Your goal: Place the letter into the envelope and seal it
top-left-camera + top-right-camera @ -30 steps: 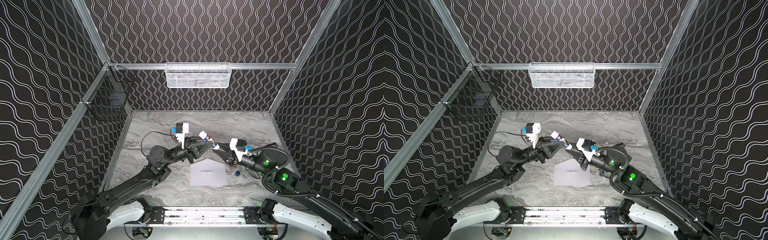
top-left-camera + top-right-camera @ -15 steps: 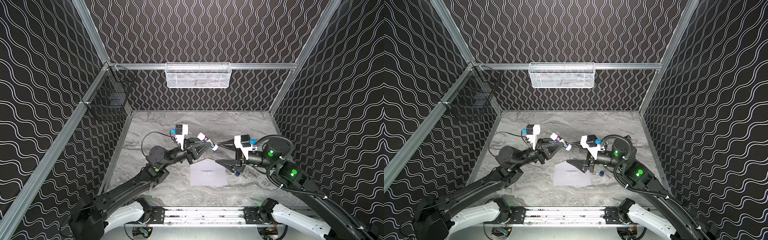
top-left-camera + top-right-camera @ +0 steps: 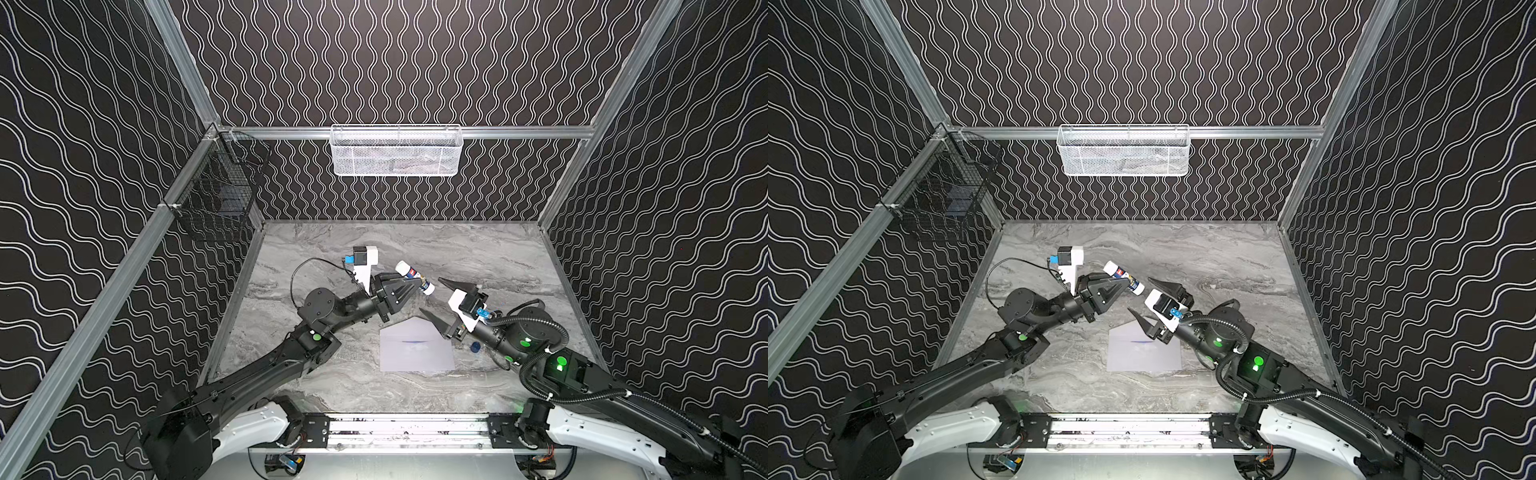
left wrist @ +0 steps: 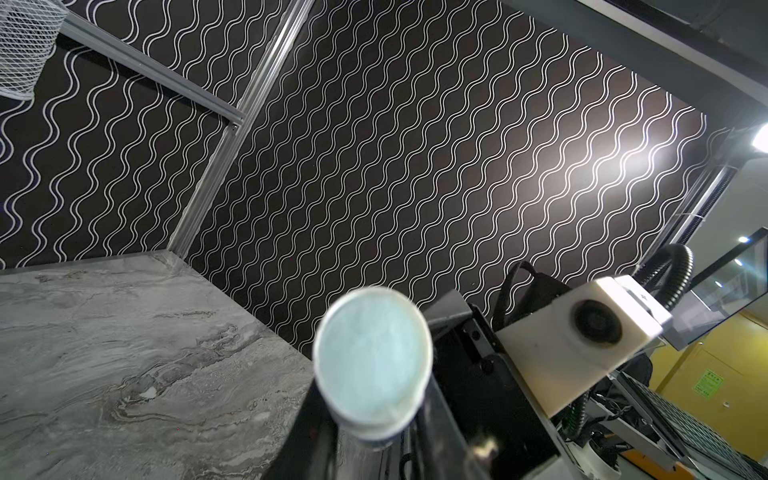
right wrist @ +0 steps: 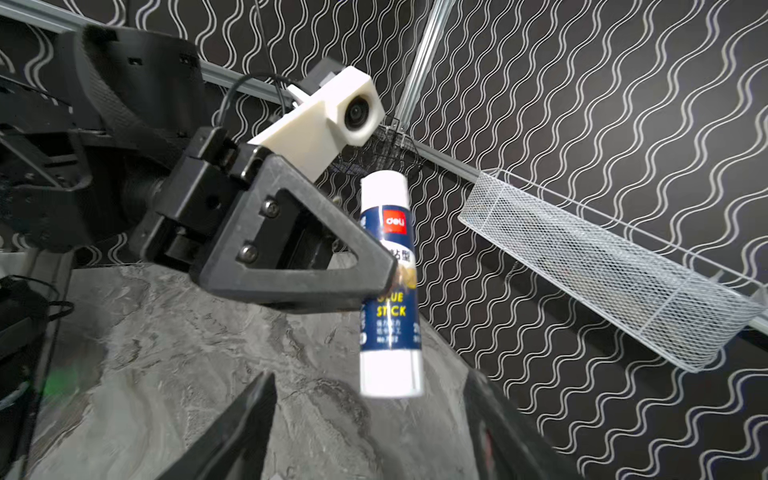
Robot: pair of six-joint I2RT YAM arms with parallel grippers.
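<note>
Near the front of the surface, the envelope lies flat, its pointed flap toward the back wall. A thin blue line at its mouth is possibly the letter. Left tool grips a glue stick aloft. Right tool stands open and empty, just beside the stick's lower end.

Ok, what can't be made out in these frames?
- letter: unseen in every view; possibly inside the envelope, which would cover it.
- glue stick end: blurred, too close, left wrist view.
- right gripper fingers: cut off by right wrist view's edge.
- small blue object: too small in a top view.
</note>
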